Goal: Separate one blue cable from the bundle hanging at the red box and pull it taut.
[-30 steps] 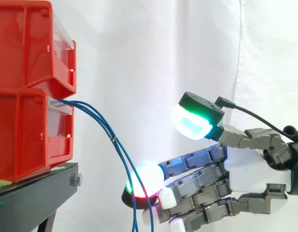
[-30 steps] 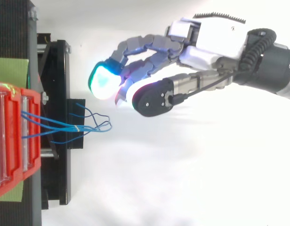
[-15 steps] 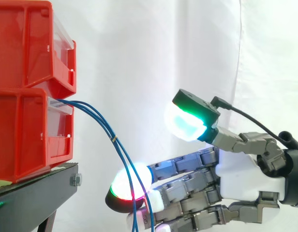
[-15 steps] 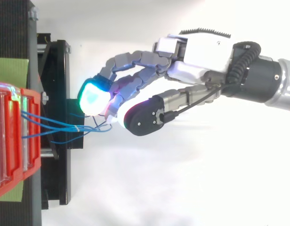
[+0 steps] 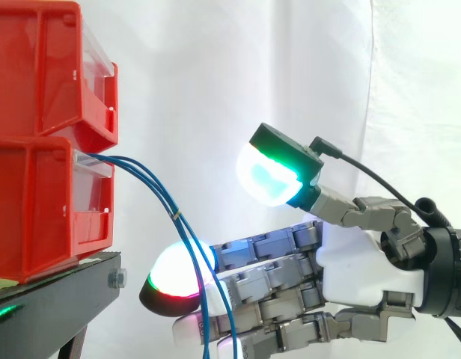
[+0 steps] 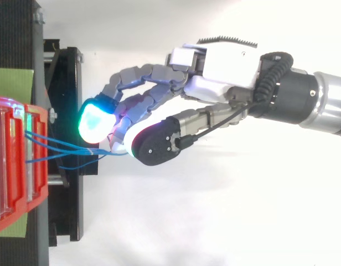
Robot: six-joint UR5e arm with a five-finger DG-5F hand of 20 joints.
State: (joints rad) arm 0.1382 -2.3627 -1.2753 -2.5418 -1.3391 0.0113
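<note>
Robot hand [image 5: 365,262] at blue cables [image 5: 151,182]

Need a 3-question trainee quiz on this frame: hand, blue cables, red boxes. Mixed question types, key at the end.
1. True or false: the hand is shut on the blue cables.
2. The cables hang from: A the upper red box; B the lower red box; C the black stand.
3. Fill in: in the side view the thumb is held ___ the fingers, apart from them.
Key: 1 false, the fingers are straight and the thumb stands off; 2 B; 3 above.
</note>
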